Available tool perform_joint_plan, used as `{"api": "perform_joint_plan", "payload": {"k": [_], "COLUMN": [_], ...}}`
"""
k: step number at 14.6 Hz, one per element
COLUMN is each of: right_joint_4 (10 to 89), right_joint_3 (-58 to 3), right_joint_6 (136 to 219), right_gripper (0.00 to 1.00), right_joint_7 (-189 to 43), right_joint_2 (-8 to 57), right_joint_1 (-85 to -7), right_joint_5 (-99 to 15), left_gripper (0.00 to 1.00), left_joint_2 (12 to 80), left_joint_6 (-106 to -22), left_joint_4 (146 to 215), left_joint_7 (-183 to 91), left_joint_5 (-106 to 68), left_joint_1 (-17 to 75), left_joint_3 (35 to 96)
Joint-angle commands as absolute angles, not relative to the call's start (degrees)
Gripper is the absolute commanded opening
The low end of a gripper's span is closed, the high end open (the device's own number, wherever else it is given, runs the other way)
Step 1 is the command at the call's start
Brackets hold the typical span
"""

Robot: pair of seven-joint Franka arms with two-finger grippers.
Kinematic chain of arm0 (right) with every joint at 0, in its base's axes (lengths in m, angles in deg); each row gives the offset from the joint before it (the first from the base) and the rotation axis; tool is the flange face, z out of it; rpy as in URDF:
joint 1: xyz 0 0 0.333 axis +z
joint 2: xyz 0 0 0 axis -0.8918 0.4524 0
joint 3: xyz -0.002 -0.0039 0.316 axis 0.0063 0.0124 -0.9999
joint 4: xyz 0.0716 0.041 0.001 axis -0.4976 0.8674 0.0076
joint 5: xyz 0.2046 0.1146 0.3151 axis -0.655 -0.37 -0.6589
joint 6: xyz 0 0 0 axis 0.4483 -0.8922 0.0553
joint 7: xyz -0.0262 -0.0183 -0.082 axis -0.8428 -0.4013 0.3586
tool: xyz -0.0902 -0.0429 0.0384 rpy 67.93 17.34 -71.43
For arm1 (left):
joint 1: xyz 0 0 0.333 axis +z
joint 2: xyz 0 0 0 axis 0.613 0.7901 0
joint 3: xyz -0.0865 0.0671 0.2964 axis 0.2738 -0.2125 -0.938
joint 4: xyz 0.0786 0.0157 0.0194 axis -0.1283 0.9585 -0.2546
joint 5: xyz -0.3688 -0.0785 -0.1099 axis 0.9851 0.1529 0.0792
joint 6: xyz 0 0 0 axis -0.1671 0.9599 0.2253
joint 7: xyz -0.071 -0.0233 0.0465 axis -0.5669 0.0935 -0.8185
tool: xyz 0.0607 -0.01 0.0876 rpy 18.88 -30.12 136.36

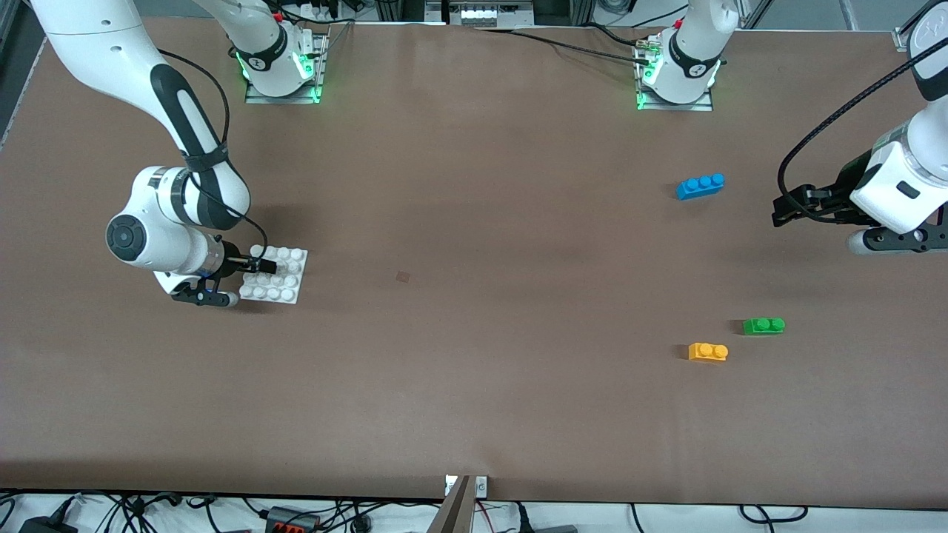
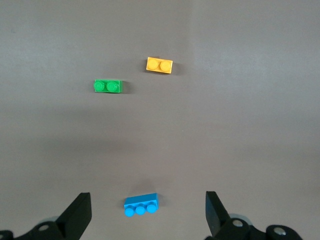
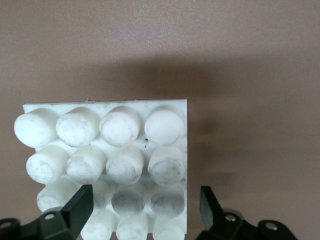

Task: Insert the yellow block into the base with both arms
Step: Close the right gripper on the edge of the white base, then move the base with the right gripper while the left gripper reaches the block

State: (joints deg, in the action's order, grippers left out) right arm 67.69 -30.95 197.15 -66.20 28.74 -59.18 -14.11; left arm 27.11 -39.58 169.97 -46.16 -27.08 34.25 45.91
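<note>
Front view: right tool (image 1: 259,264) (released) over base (image 1: 285,285); left tool (image 1: 786,209), released, hangs well apart from yellow block (image 1: 708,352).

No readable text, labels, brands or numbers on any surface in view.

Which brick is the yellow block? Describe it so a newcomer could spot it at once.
Look toward the left arm's end of the table, where three bricks lie. The yellow block is the one nearest the front camera, beside the green brick. Yellow-orange with two studs; the blue brick has three.
</note>
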Motion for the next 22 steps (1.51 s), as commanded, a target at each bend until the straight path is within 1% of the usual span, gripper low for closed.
{"api": "perform_joint_plan", "payload": {"k": [1,4,7,10,12,15,20,22], "right_joint_4": [68.23,68.15,68.14,67.97,67.27,63.50,54.54,50.67], "right_joint_3": [-31.33,-31.33,-31.41,-31.42,-31.42,-31.42,-31.42,-31.42], "right_joint_6": [198.22,198.31,198.31,198.31,198.22,197.78,197.69,197.69], "right_gripper": [0.63,0.53,0.51,0.51,0.51,0.51,0.51,0.51], "right_joint_7": [-66.84,-66.84,-66.92,-66.49,-65.69,-62.55,-43.93,-41.26], "right_joint_2": [28.84,28.92,29.63,29.80,30.33,33.04,38.49,40.78], "right_joint_1": [-59.33,-59.41,-59.32,-56.96,-53.28,-47.91,-34.30,-31.12], "right_joint_5": [-15.35,-15.35,-15.26,-15.35,-15.35,-15.44,-15.35,-15.35], "left_gripper": [1.00,1.00,1.00,1.00,1.00,1.00,1.00,1.00], "left_joint_2": [26.52,26.52,26.52,26.52,26.52,26.52,26.52,26.52], "left_joint_6": [-39.01,-39.01,-39.01,-39.01,-39.01,-39.01,-39.01,-39.01], "left_joint_4": [169.65,169.65,169.65,169.65,169.65,169.65,169.65,169.65], "left_joint_7": [-47.41,-47.50,-47.50,-47.50,-47.50,-47.50,-47.50,-47.50], "left_joint_5": [-27.33,-27.33,-27.33,-27.33,-27.33,-27.33,-27.33,-27.33], "left_joint_1": [33.94,33.94,33.94,33.85,33.85,33.94,33.85,33.85], "left_joint_3": [45.59,45.59,45.59,45.59,45.59,45.59,45.59,45.59]}}
